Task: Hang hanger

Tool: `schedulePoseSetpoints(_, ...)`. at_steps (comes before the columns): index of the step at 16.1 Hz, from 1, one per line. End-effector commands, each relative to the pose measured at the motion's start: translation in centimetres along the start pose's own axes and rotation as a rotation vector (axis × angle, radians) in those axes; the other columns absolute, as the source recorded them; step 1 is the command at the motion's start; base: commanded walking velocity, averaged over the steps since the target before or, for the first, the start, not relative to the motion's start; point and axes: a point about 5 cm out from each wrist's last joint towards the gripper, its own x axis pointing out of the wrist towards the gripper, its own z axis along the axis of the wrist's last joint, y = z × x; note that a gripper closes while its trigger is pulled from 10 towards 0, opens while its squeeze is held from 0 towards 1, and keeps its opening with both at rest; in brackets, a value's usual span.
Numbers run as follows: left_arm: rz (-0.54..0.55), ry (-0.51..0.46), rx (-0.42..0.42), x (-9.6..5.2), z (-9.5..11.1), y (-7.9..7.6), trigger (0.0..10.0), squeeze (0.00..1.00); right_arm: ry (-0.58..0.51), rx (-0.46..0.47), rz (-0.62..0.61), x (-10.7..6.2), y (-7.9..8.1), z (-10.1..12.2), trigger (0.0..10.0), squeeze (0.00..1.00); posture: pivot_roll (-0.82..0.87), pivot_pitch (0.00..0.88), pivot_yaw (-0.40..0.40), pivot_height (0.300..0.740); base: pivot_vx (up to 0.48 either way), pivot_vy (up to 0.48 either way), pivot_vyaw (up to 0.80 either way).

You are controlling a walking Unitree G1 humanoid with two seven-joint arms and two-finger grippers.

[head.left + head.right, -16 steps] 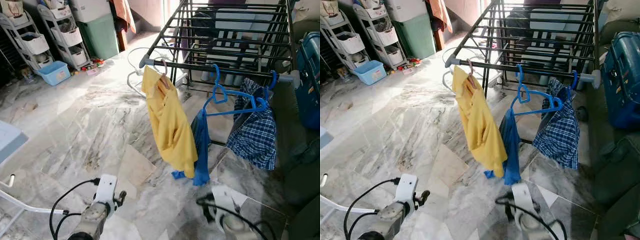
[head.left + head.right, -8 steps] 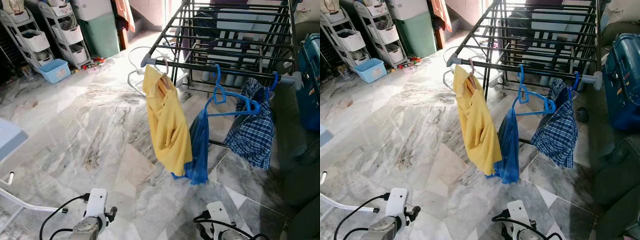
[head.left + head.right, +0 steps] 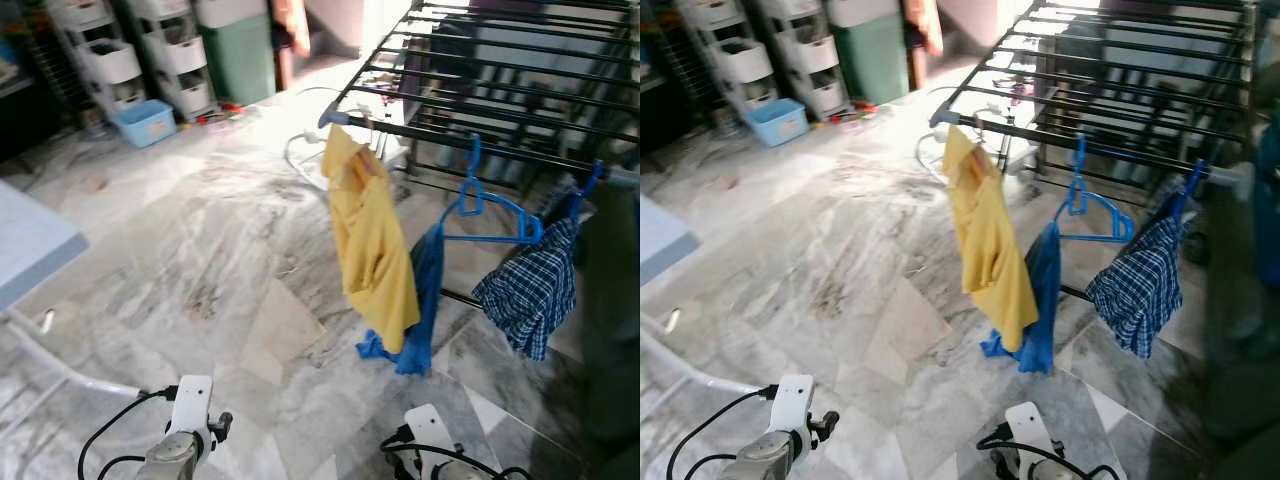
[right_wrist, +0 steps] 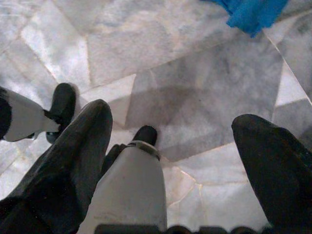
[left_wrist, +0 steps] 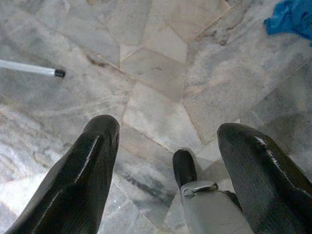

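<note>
The blue hanger [image 3: 488,204] hangs on the drying rack [image 3: 500,110], well apart from both low, wide-open grippers [image 5: 165,146] [image 4: 170,146].

- A black metal drying rack [image 3: 480,85] stands ahead and to the right, on the grey marble floor [image 3: 200,260].
- On its near rail hang three things in a row: a yellow shirt [image 3: 372,245] leftmost, a blue plastic hanger [image 3: 490,205] with a blue cloth [image 3: 420,310] in the middle, and a checked blue shirt [image 3: 530,290] rightmost.
- White drawer towers [image 3: 130,55] stand at the far left, a light blue plastic bin [image 3: 148,122] before them.
- A pale worktop [image 3: 25,245] juts in at the near left.
</note>
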Motion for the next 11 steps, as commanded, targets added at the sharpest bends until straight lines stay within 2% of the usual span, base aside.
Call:
schedulePoseSetpoints(1,0.005,0.009,0.012,-0.01,-0.07,0.18,10.0,0.00,0.004,-0.011,0.008,0.00,0.01,-0.02,10.0,0.00,-0.24,0.000,0.039,0.740,0.000,0.000,0.76)
schedulePoseSetpoints(6,0.004,0.014,0.022,-0.08,-0.32,0.33,10.0,0.00,0.008,-0.006,0.014,-0.01,0.23,-0.24,10.0,0.00,-0.24,0.000,0.041,0.740,0.000,0.000,0.72)
schedulePoseSetpoints(11,-0.001,0.018,0.020,-0.09,-0.37,0.34,10.0,0.00,0.011,-0.006,0.019,-0.01,0.33,-0.31,10.0,0.00,-0.23,0.000,0.041,0.740,0.000,0.000,0.00)
